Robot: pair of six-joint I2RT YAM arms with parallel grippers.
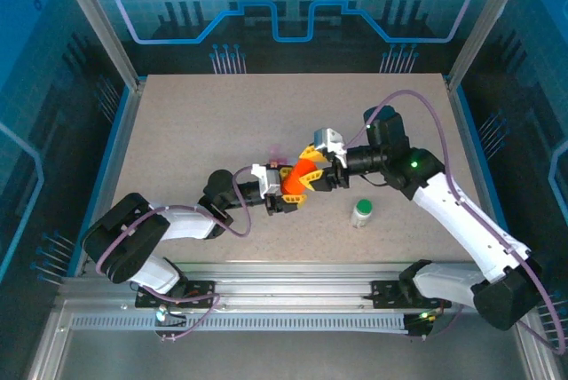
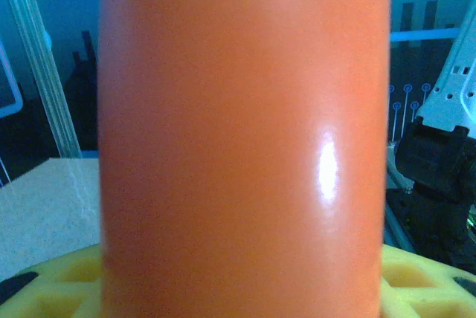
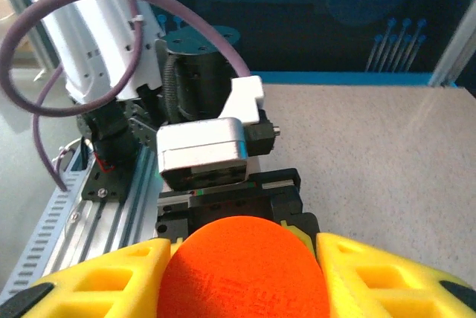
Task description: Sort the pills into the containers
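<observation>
Speckled beige surface (image 1: 195, 131) under blue light, glazed walls all round. At centre, orange bottle (image 1: 297, 181), long axis upright, to judge by the level horizon behind it in the left wrist view. Left jaws, from 8 o'clock, pinching the bottle's body low down, yellow fingers (image 2: 431, 262) hugging either side. Right jaws, from 2 o'clock, set round the cap (image 3: 244, 270), yellow fingers (image 3: 149, 266) seemingly touching it on both flanks; taken as clamped, though hard to swear to. Possibly the pill box (image 1: 275, 162): faint pink glint just at 11 o'clock of the bottle, too small to tell. Green-capped bottle (image 1: 362, 212) standing apart at 4 o'clock, nearer the right arm (image 1: 453, 207). Likely step in hand: unscrewing. Hinges on one relation: cap directly above the body on the same upright axis, so twist about that axis with the body held fast below. Worth watching for slip on the glossy wall.
</observation>
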